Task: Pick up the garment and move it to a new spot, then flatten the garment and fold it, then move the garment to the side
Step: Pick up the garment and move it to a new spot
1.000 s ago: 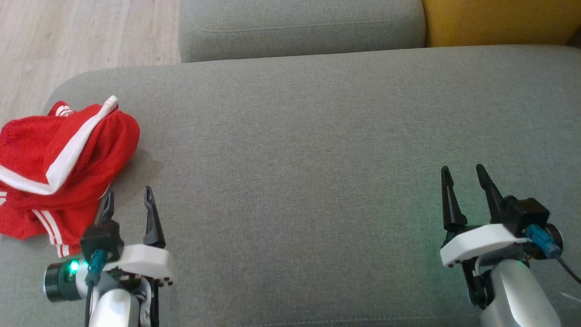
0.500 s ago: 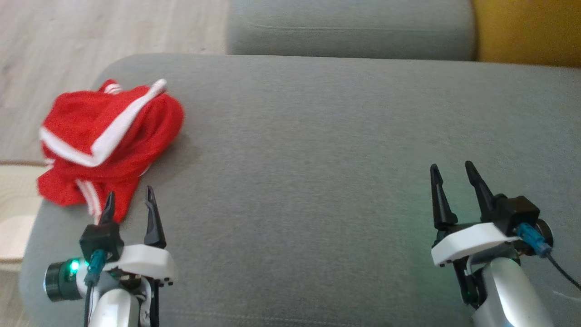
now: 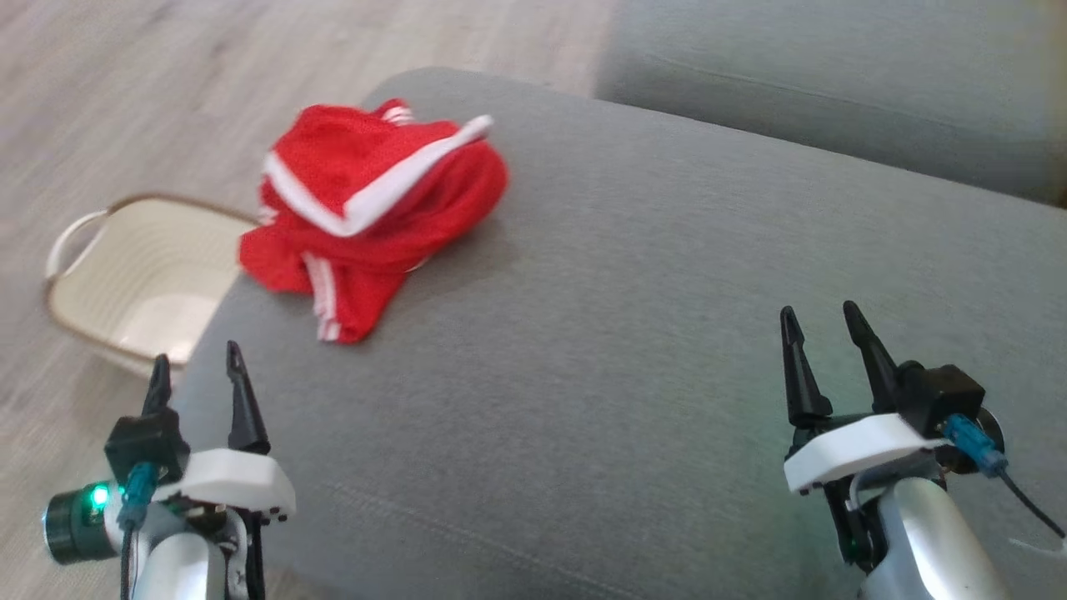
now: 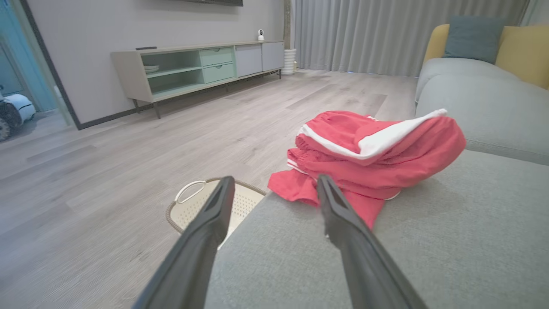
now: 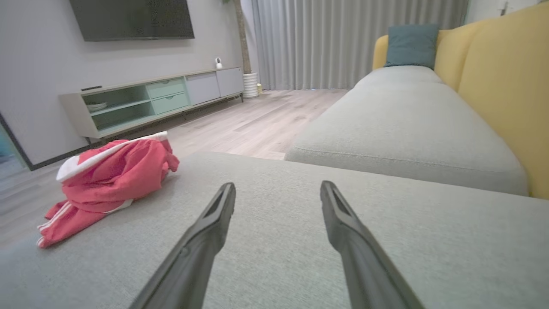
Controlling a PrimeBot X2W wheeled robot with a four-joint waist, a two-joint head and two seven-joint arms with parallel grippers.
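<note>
Fingers (image 3: 242, 400) of the left gripper (image 3: 195, 354): spread apart, nothing between them, lower left of the head frame, over the rounded left edge of the sofa cushion (image 3: 633, 350). Above them in frame, a cream woven basket (image 3: 167, 201) with a loop handle sits on the wood-plank floor (image 3: 125, 75), beside the cushion edge.

Next, the garment (image 3: 375, 208), upper centre-left: a crumpled heap of red mesh crossed by white striped trim, with one flap lapping over the cushion's left edge toward the basket. Cushion is grey woven fabric, soft-looking, slightly domed.

Lower right, the right gripper (image 3: 817, 310): fingers parted and empty, well apart from the garment.

Risk, as judged:
- The heap lies at the brink. A shallow pinch that takes only the top layer could let the rest slide into the basket or onto the floor.
- Pointed tips may snag the open mesh.
- Pressing too deep could catch the upholstery as well.
</note>
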